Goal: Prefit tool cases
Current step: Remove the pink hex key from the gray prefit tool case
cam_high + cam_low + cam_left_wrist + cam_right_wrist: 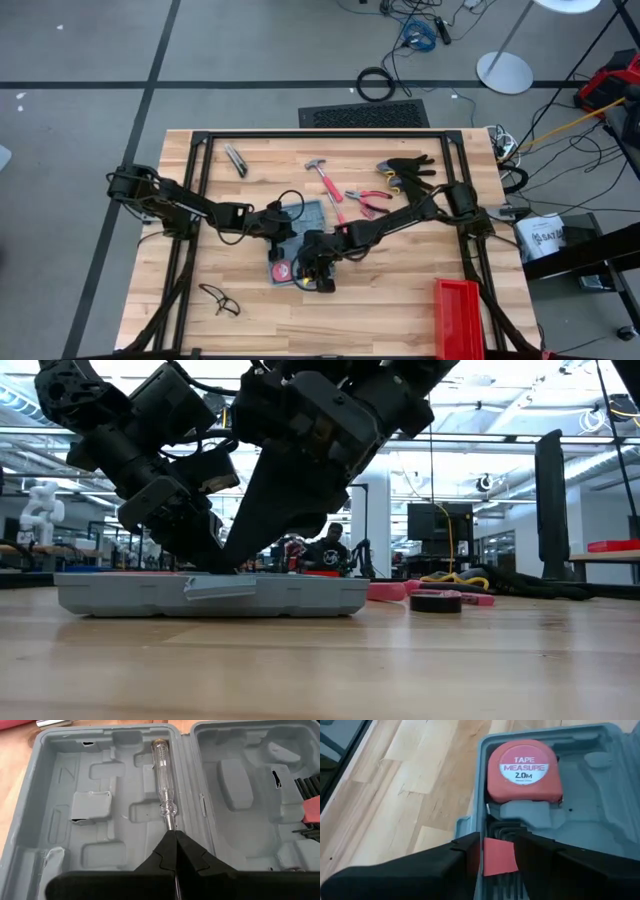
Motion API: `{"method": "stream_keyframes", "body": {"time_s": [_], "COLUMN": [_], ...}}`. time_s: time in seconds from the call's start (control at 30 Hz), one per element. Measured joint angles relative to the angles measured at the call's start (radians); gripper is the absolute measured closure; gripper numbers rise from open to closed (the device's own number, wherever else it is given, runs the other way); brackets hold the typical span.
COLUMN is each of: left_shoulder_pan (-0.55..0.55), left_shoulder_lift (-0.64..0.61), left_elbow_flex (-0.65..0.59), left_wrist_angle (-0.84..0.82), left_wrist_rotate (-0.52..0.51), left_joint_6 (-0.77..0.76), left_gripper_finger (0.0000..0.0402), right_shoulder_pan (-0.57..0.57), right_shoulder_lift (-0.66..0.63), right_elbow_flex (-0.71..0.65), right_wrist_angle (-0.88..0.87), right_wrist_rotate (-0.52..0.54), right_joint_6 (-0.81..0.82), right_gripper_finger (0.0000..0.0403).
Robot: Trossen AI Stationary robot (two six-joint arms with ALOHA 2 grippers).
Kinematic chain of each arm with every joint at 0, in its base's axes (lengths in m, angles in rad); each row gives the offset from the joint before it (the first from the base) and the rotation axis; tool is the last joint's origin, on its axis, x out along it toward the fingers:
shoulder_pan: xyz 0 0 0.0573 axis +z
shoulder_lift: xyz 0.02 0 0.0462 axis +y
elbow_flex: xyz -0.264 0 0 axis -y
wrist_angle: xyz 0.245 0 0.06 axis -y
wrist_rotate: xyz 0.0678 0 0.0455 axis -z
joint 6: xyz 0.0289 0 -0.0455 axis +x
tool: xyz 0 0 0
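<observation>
The tool case [300, 228] lies open mid-counter. The left tool [175, 836], fully closed, pinches the clear-handled screwdriver [164, 777] by its shaft, seating it in its moulded slot. The right tool [497, 854] grips a small red piece [498, 857] beside the tape measure [524, 770], apparently pressing it home.

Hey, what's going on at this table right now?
Two robot arms are packing an open grey tool case in the middle of the wooden table. The left pincer is shut on the shaft of a clear-handled screwdriver lying in a tray slot. The right pincer holds a small red piece beside the tape measure already seated in the case.
</observation>
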Motion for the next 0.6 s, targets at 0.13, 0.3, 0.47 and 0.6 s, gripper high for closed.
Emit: {"method": "stream_keyframes", "body": {"time_s": [0.13, 0.3, 0.47, 0.6], "left_shoulder_pan": [0.000, 0.000, 0.000, 0.000], "left_shoulder_lift": [0.000, 0.000, 0.000, 0.000], "left_elbow_flex": [0.000, 0.000, 0.000, 0.001], "left_wrist_angle": [0.000, 0.001, 0.002, 0.002], "left_wrist_rotate": [-0.001, -0.001, -0.002, -0.003], "left_joint_6": [0.000, 0.000, 0.000, 0.000], "left_gripper_finger": [0.0402, 0.0402, 0.0402, 0.0402], "right_shoulder_pan": [-0.001, 0.000, -0.001, -0.003], "right_shoulder_lift": [0.000, 0.018, 0.046, 0.060], "right_elbow_flex": [0.000, 0.000, 0.001, 0.002], "right_wrist_angle": [0.007, 0.010, 0.050, 0.073], "right_wrist_rotate": [0.002, 0.003, 0.002, 0.005], "right_joint_6": [0.001, 0.010, 0.019, 0.019], "right_gripper_finger": [0.0298, 0.0298, 0.0298, 0.0298]}}
